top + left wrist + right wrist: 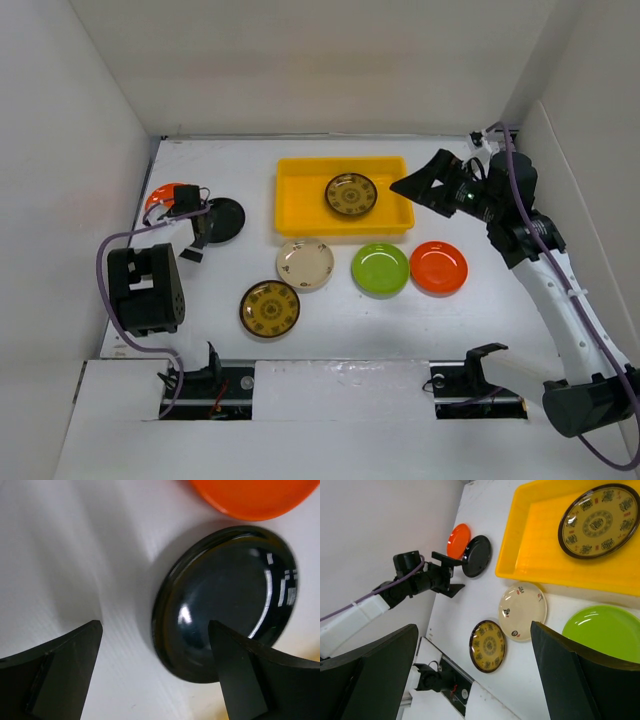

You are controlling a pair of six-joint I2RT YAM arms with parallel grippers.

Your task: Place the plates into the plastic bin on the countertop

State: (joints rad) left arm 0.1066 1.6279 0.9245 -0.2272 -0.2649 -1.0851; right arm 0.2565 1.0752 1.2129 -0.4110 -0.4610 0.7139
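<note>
The yellow plastic bin [300, 200] stands at the back middle of the countertop [340, 335] and holds one brown-gold patterned plate [351, 194]. In front of it lie a cream plate [305, 263], a green plate [380, 268], an orange plate [438, 267] and a second brown-gold plate [269, 308]. At the left a black plate [226, 219] lies beside another orange plate [163, 198]. My left gripper [197, 240] is open at the black plate's [225, 595] edge, with one finger [245, 675] over its rim. My right gripper [418, 185] is open and empty above the bin's right end. No blue-white plate shows.
White walls enclose the countertop on the left, back and right. The left arm's base [147, 290] stands near the left wall. The right wrist view shows the bin [540, 545], the cream plate [522, 611] and the left arm [420, 580].
</note>
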